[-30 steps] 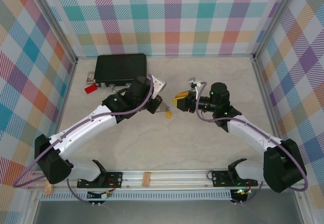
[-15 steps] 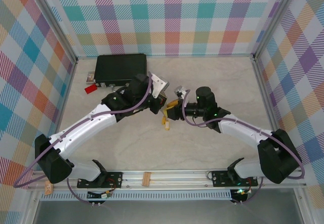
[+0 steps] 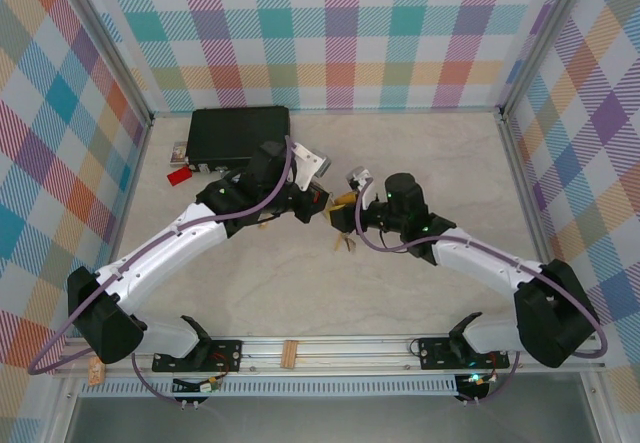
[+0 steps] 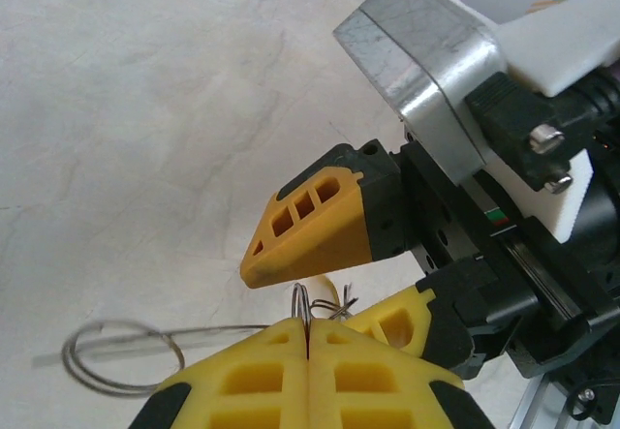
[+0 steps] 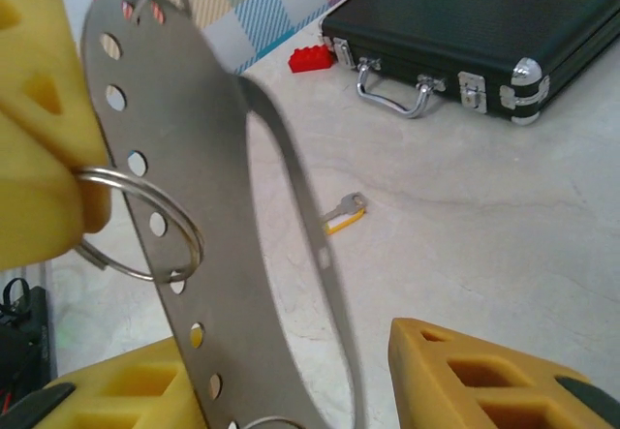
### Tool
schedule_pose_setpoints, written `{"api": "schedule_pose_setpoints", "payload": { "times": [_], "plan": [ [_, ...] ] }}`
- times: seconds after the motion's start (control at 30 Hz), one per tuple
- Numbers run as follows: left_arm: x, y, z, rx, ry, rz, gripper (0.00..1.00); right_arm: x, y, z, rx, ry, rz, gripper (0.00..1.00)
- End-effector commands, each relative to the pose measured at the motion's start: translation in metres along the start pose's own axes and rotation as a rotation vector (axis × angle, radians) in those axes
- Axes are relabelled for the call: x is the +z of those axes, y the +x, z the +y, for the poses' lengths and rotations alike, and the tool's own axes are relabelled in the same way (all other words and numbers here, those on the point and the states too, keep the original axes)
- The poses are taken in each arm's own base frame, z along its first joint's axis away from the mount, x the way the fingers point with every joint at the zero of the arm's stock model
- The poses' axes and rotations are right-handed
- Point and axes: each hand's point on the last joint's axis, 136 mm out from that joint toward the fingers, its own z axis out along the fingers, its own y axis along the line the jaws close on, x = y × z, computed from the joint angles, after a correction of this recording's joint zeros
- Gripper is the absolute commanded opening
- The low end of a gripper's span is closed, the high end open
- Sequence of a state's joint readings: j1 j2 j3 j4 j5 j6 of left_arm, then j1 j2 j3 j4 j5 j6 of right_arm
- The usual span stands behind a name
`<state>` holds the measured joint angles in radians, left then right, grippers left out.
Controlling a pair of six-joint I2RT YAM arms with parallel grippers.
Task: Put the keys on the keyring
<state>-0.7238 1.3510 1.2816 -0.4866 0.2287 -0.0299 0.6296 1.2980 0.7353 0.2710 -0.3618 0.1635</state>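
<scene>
Closer came the right gripper [image 3: 338,215], jaws part open beside the left gripper [image 4: 306,337], which pinched the keyring [image 5: 145,226]; both arms reached inward.

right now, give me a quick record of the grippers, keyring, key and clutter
left gripper: shut on the keyring
right gripper: open, facing the left gripper, perforated metal strip between its fingers
key: grey-headed, flat on the table, off the keyring
black case: closed, handle toward the key
red toy brick: beside the case
</scene>
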Motion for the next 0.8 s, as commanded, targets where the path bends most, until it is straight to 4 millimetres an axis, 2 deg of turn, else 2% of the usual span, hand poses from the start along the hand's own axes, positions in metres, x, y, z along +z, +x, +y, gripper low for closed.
{"api": "schedule_pose_setpoints", "payload": {
  "times": [0.0,0.23,0.37,0.63,0.77],
  "plan": [
    [-0.013,-0.017,-0.008,0.01,0.043,-0.073,0.0,-0.009,-0.005,0.0,-0.045,0.029,-0.036,0.46],
    [-0.014,-0.017,-0.005,0.013,0.037,-0.086,0.0,-0.015,-0.009,0.005,-0.057,0.02,-0.049,0.46],
    [-0.014,-0.016,-0.003,0.049,0.035,-0.129,0.0,-0.027,-0.015,0.011,-0.061,0.017,-0.094,0.47],
    [-0.022,-0.029,-0.012,0.165,0.085,-0.349,0.0,-0.064,-0.038,0.001,-0.065,0.161,-0.238,0.49],
    [-0.026,-0.034,-0.019,0.237,0.126,-0.486,0.0,-0.071,-0.041,-0.007,-0.061,0.22,-0.255,0.49]
  ]
}}
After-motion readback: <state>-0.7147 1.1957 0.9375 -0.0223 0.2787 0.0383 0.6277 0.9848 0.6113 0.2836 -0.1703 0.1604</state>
